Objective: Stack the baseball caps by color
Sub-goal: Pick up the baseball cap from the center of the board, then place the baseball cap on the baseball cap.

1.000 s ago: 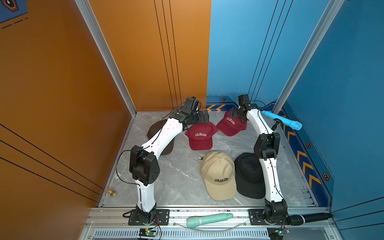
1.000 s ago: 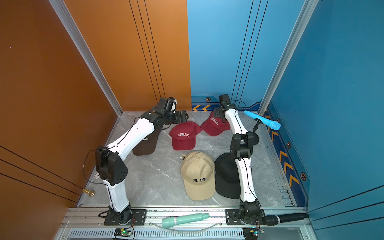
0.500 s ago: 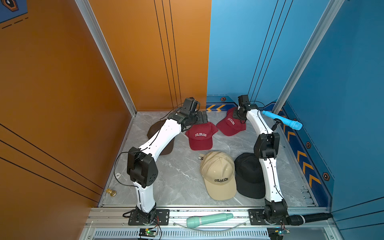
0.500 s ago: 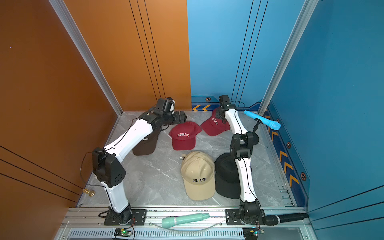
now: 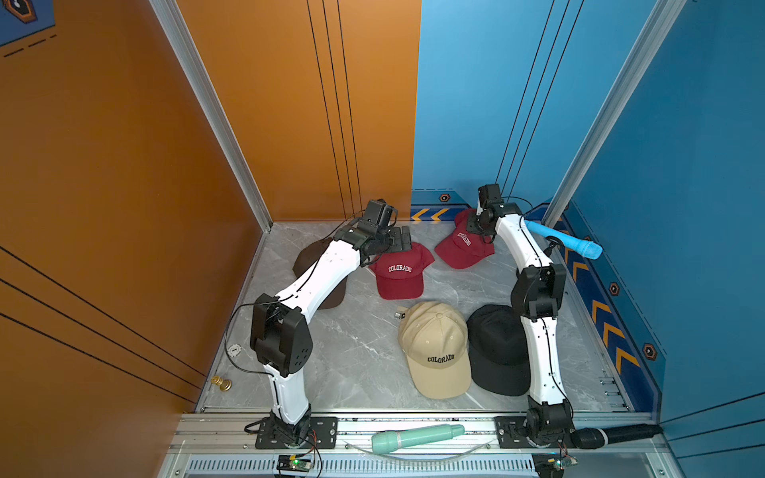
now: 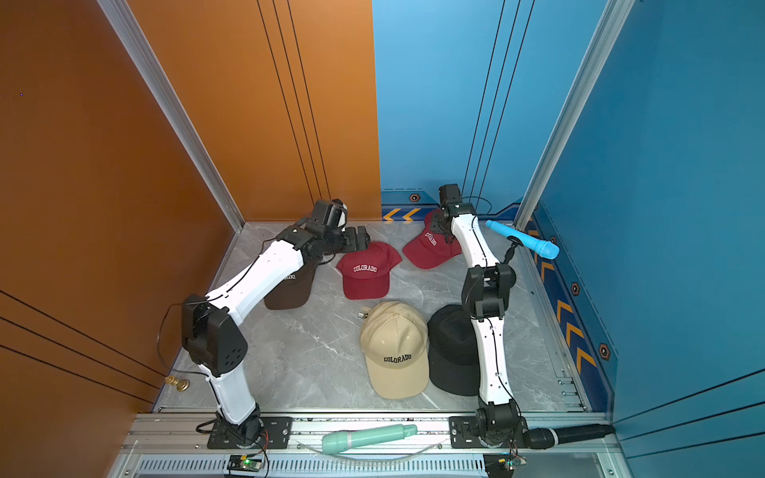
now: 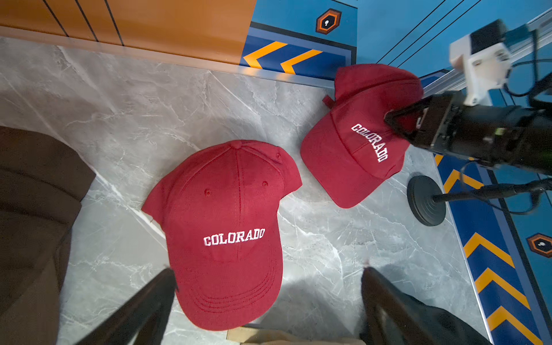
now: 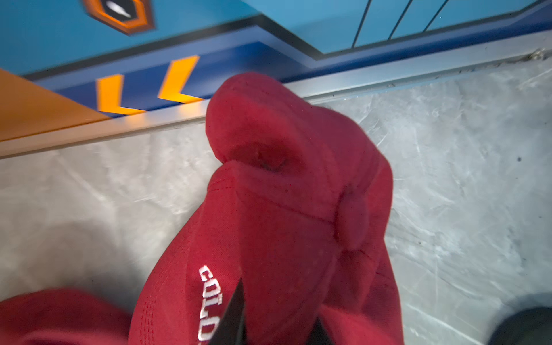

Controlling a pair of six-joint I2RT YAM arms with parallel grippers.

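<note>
Robot lab cell: marble-look surface [image 5: 352,360] boxed by orange wall [image 5: 124,165] and blue wall [image 5: 683,207]; left arm [image 5: 318,273], right arm [image 5: 542,351] bolted to aluminium rail [image 5: 356,424] at surface's near edge

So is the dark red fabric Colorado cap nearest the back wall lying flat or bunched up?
Bunched: the right gripper pinches the crown of the dark red cap, folding its fabric into a ridge.

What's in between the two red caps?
Nothing, only bare floor lies between the near red cap and the far red cap. The left wrist view shows it best.
</note>
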